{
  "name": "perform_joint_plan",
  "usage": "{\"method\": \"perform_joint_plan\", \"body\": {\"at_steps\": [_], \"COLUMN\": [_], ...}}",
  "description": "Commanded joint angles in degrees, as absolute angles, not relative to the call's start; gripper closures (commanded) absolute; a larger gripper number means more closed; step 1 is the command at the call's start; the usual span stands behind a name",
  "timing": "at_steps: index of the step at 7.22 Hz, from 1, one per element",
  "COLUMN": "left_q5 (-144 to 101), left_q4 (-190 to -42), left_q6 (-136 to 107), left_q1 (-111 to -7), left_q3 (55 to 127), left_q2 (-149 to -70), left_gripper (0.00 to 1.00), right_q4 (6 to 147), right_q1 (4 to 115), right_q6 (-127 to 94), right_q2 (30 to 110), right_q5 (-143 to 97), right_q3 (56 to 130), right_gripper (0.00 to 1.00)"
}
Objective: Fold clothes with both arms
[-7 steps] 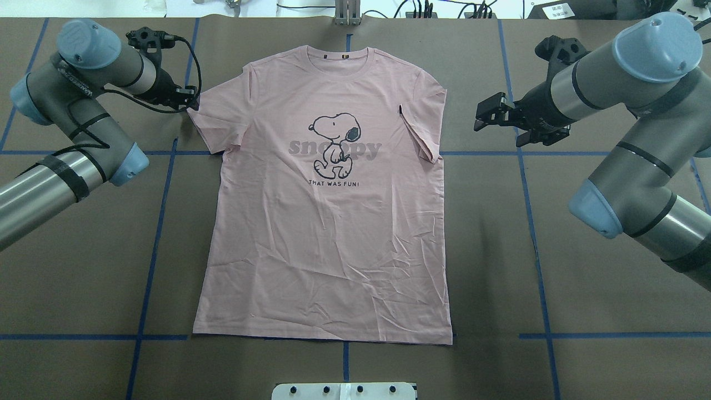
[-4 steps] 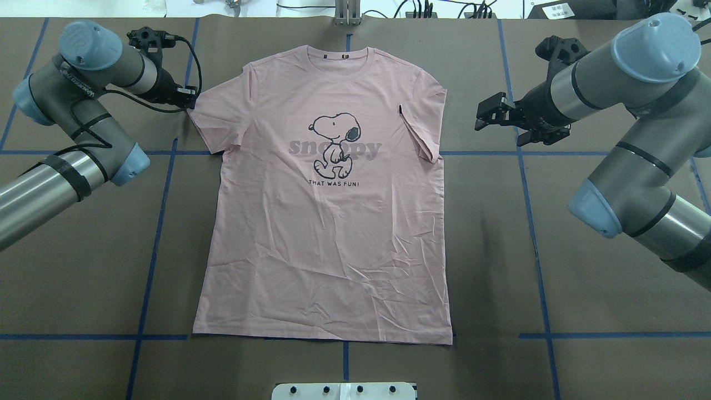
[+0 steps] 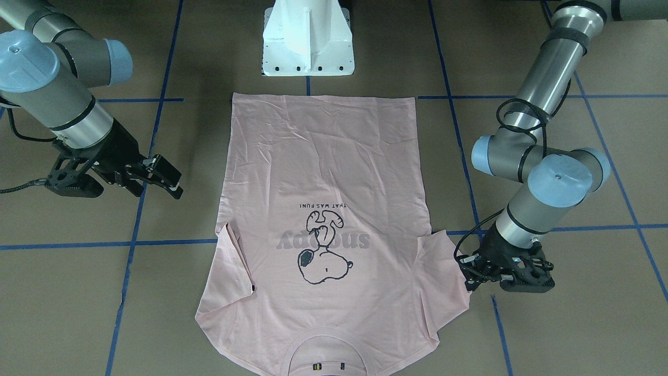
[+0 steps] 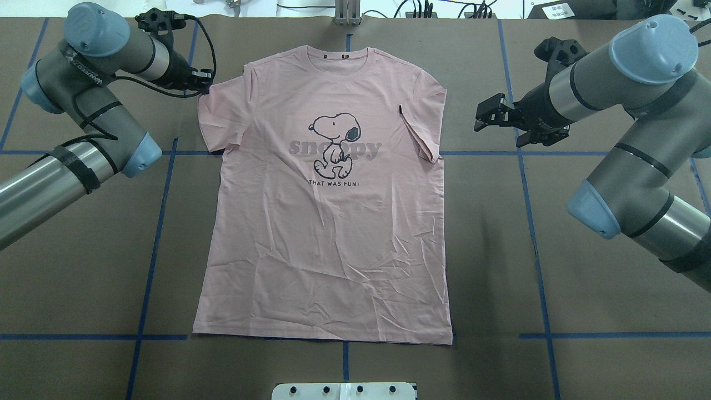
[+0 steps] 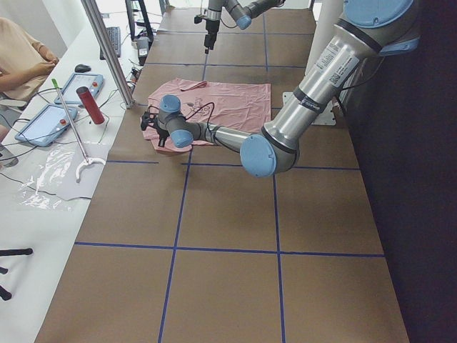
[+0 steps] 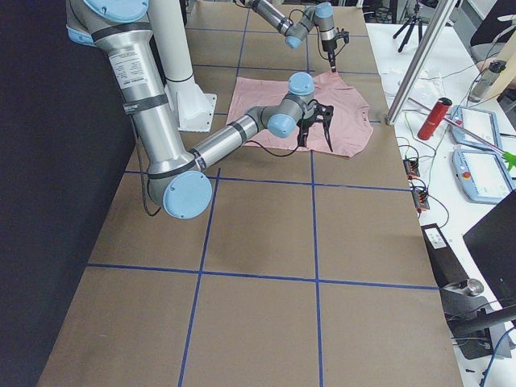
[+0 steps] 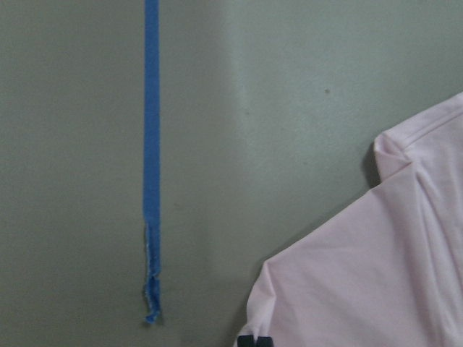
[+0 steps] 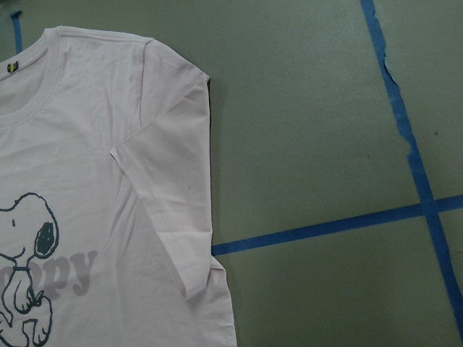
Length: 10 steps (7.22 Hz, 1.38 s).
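The pale pink T-shirt (image 4: 328, 233) lies flat on the brown table, Snoopy print up, collar at the far edge. Its right sleeve (image 4: 419, 130) is folded in over the body. My left gripper (image 4: 203, 89) sits at the outer corner of the left sleeve (image 4: 219, 116) and is shut on its edge. In the left wrist view that sleeve (image 7: 362, 289) fills the lower right, with a black fingertip (image 7: 253, 340) at its edge. My right gripper (image 4: 482, 115) hangs open beside the shirt's right shoulder, apart from the cloth. In the front view the left gripper (image 3: 468, 282) touches the sleeve and the right gripper (image 3: 169, 183) stands off.
The robot's white pedestal base (image 3: 308, 47) stands just behind the shirt's hem. Blue tape lines (image 4: 150, 266) grid the table. In the left view, past the far edge, stand a metal post (image 5: 107, 53), a red bottle (image 5: 89, 105) and tablets, and a person (image 5: 21, 50) sits there.
My left gripper has moved toward the far edge and slightly inward, dragging the left sleeve's corner with it. The right arm has barely moved.
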<state>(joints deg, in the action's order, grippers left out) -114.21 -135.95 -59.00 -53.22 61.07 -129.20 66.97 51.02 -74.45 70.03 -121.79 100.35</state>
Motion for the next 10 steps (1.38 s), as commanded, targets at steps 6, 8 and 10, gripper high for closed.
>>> {"method": "perform_joint_plan", "body": {"at_steps": [6,8,10], "left_q5": [-103.54,-103.54,-104.15], "left_q4": [-135.08,-135.97,-134.83], "left_q6": [-66.27,-66.62,-66.71], "left_q1": [-47.29,-46.67,-45.71], "left_q3": [50.72,54.55,69.71], "left_q2": [-141.07,-138.97,-130.65], "left_gripper": [1.00,0.46,0.38], "right_q4": [63.05,60.47,61.08], "right_q1": [50.63,50.71,50.80], "right_q6": [-73.83,-74.35,-75.75], "right_q2": [69.43,69.08,67.24], "right_q5": [-121.82,-121.82,-122.08], "right_q3": [95.20,94.22,95.96], "right_gripper": [0.00,0.00,0.00]}}
